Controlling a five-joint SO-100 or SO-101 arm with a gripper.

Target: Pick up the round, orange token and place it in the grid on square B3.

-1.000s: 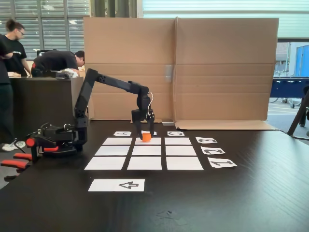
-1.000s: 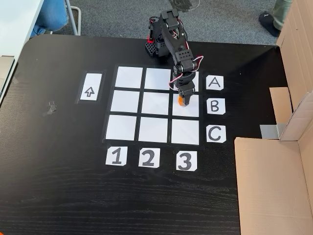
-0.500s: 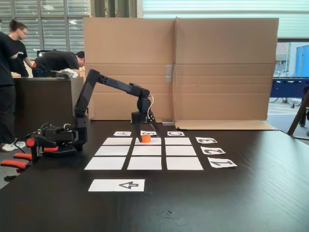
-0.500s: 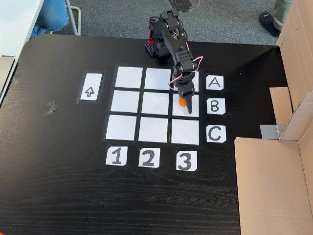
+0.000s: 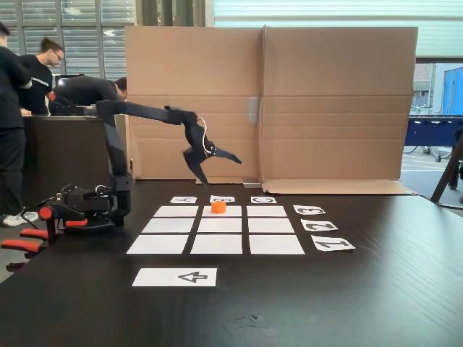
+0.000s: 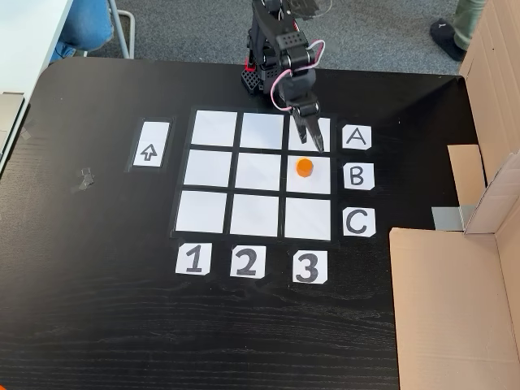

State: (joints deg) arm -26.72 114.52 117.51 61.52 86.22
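The orange token [image 5: 218, 207] [image 6: 304, 166] stands upright on square B3 [image 5: 231, 212] [image 6: 319, 184], level with letter card B [image 6: 358, 176] and in the column above number card 3 [image 6: 309, 266]. That square belongs to the grid [image 5: 219, 243] [image 6: 213, 169] of white paper rectangles. My gripper [image 5: 221, 173] [image 6: 313, 144] hangs open in the air, lifted clear of the token and a little towards the arm's base. Nothing is between its fingers.
A white sheet with a black arrow [image 5: 175, 277] [image 6: 149, 152] lies beside the grid. Cardboard walls [image 5: 289, 108] [image 6: 455, 309] bound the table's far side. A second device with orange handles [image 5: 65, 213] sits by the arm's base [image 6: 258, 77]. People stand behind a counter [image 5: 43, 72].
The gripper let go of the token on the square, opened, then rose and drew back towards the base. The token stayed put.
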